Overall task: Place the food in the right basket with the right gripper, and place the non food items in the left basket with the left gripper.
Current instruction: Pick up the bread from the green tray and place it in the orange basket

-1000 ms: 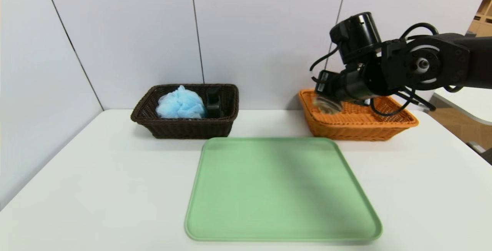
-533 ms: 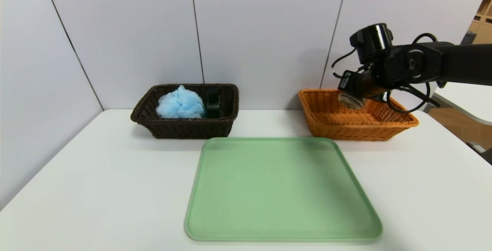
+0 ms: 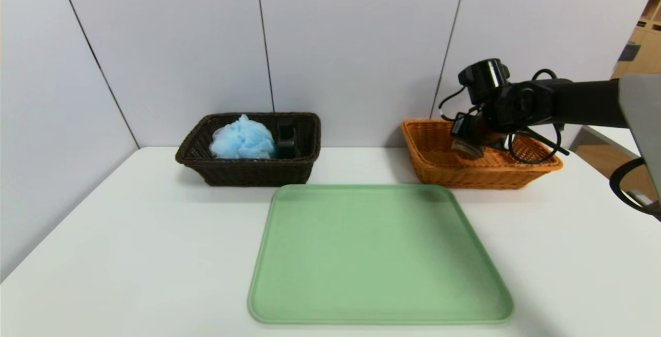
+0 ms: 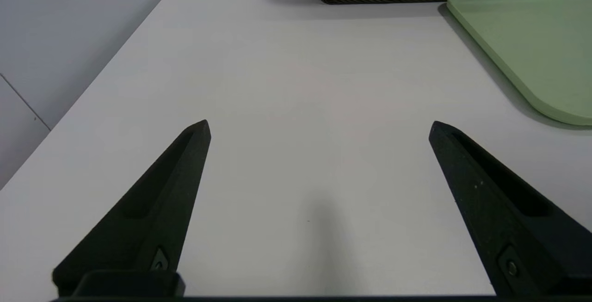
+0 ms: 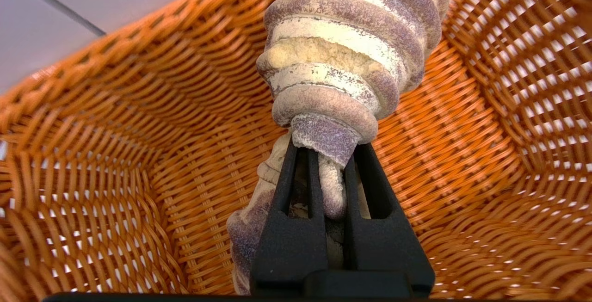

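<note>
The left basket (image 3: 248, 167), dark brown wicker, holds the 2 non food items: a fluffy light-blue bath pouf (image 3: 242, 139) and, touching its right side, a small black pump bottle (image 3: 286, 139), whose label cannot be read from the head view. The right basket (image 3: 443, 172), bright orange with a flared rim, has only the right gripper (image 3: 466, 147) and its load over its floor. Between the baskets and nearer the robot lies a pale green tray (image 3: 379, 254) with nothing on it, on the white table (image 3: 129, 244).

The food (image 5: 344, 57) is an oblong bread roll banded in purple, brown and pale yellow, with a crumbly yellow patch (it looks pinched at the gripped part). The right gripper's fingers (image 5: 289, 200) are clamped narrowly on it, and the roll hangs inside the orange basket, probably just clear of the weave.

The left gripper (image 4: 319, 126) is parked low over the table's left side, fingers spread wide with nothing between them.
</note>
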